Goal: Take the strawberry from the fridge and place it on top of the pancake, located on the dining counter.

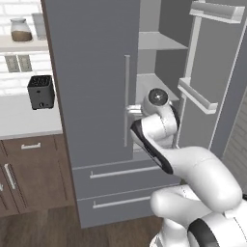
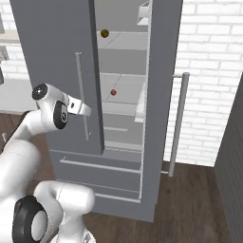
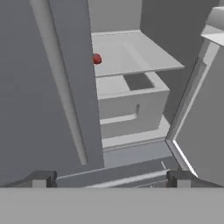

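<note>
The grey fridge [image 1: 91, 72] has its left door shut and its right door [image 2: 163, 95] swung open. A tiny red strawberry [image 2: 113, 92] lies on a pale middle shelf [image 3: 131, 57] inside. In the hand view the strawberry [image 3: 96, 59] sits at the shelf's left edge, right beside the shut door. My gripper [image 3: 111, 179] hovers outside the fridge, in front of the shut door by its handle and well short of the fruit. It is open, its fingertips [image 3: 41, 179] wide apart with nothing between them. The pancake and the dining counter are out of view.
A small olive-yellow fruit [image 2: 104, 33] rests on a higher shelf. Below the strawberry's shelf sits a grey crisper box [image 3: 131, 103]. The open door carries shelf bins [image 1: 198, 95] and a long bar handle [image 2: 178, 123]. A black toaster [image 1: 40, 91] stands on the white countertop [image 1: 24, 120] to the left.
</note>
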Motion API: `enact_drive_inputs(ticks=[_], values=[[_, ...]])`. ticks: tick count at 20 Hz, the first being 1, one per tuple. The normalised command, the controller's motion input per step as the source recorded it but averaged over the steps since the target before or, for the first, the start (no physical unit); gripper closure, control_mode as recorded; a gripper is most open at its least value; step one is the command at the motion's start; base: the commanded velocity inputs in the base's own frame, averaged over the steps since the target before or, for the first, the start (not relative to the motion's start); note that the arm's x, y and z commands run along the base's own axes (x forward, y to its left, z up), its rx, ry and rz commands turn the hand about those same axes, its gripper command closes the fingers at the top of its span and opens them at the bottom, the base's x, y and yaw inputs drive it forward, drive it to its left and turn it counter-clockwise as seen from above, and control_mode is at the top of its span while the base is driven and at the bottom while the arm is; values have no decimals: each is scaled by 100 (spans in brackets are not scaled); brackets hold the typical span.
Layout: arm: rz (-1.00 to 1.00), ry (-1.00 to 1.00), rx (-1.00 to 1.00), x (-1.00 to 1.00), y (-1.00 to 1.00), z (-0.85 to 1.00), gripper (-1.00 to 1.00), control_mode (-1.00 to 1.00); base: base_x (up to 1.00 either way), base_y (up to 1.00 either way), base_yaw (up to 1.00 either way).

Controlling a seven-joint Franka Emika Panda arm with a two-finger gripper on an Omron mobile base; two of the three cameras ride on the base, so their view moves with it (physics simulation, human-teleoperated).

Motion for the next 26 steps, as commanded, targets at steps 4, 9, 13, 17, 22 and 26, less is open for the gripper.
enact_drive_inputs(ticks=[4, 9, 13, 17, 22, 26], values=[[14, 2, 0, 50, 42, 0, -100, -100, 0, 0, 0], [5, 0, 0, 48, 15, 0, -100, -100, 0, 0, 0], [1, -1, 0, 53, 7, 1, -100, -100, 0, 0, 0], [1, -1, 0, 54, 13, 4, -100, -100, 0, 0, 0], [2, 0, 0, 45, 7, 1, -100, -100, 0, 0, 0], [3, -4, 0, 40, 0, 0, -100, -100, 0, 0, 0]])
